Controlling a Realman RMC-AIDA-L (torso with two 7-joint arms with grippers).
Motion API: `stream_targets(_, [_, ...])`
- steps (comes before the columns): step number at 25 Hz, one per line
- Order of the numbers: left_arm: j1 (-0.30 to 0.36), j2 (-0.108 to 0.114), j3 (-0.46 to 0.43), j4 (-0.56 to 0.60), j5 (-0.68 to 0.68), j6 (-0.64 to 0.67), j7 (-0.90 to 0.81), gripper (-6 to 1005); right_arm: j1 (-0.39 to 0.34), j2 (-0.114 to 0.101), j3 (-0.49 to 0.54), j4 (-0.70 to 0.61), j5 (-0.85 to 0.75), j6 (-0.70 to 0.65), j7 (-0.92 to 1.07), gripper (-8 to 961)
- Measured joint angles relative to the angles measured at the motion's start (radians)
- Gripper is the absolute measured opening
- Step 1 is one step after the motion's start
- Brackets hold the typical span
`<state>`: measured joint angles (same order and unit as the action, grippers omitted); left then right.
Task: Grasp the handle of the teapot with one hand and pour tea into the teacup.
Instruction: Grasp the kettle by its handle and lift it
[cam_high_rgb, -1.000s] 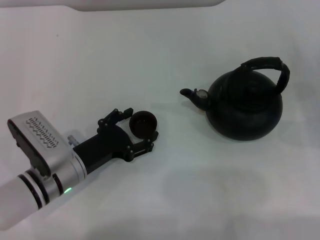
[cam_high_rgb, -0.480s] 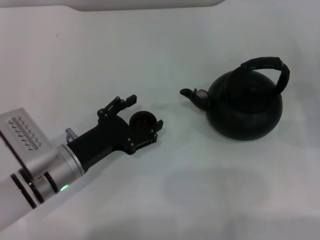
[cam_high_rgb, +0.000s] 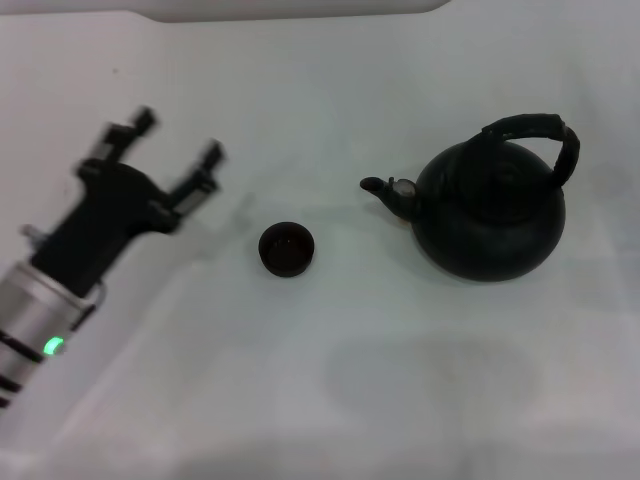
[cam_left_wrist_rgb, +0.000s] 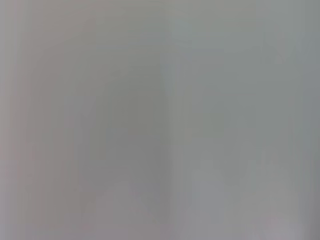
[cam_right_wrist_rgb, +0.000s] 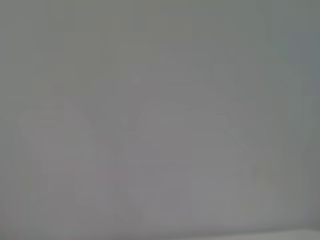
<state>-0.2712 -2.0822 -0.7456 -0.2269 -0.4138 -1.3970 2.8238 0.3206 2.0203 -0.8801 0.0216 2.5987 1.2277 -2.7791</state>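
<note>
The round matte-black teapot (cam_high_rgb: 490, 215) stands on the white table at the right in the head view, its short spout (cam_high_rgb: 385, 189) pointing left. Its thick black arched handle (cam_high_rgb: 545, 140) rises over its top. The small dark teacup (cam_high_rgb: 286, 248) sits upright on the table left of the spout, free of any grip. My left gripper (cam_high_rgb: 177, 138) is open and empty, lifted up and to the left of the teacup. My right gripper is out of view. Both wrist views show only plain grey surface.
The white table (cam_high_rgb: 330, 400) carries only the teapot and teacup. A pale edge (cam_high_rgb: 300, 10) runs along the far side. My left arm (cam_high_rgb: 50, 290) crosses the near left corner.
My left gripper opened around the teacup, let it go, and drew back up and to the left. The teacup stays on the table; the teapot has not moved.
</note>
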Motion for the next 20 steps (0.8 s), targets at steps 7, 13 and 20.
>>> stream_targets(7, [0.067, -0.003, -0.190, 0.000, -0.121, -0.027, -0.002, 887, -0.129, -0.026, -0.073, -0.158, -0.080, 0.065, 0.261, 869])
stream_targets(13, [0.060, 0.003, -0.194, 0.033, -0.234, -0.031, -0.003, 887, -0.248, -0.083, -0.094, -0.390, -0.307, 0.031, 0.621, 868])
stream_targets(20, [0.038, 0.004, -0.196, 0.043, -0.253, -0.022, -0.003, 887, -0.408, -0.073, -0.092, -0.789, -0.581, -0.046, 0.976, 820])
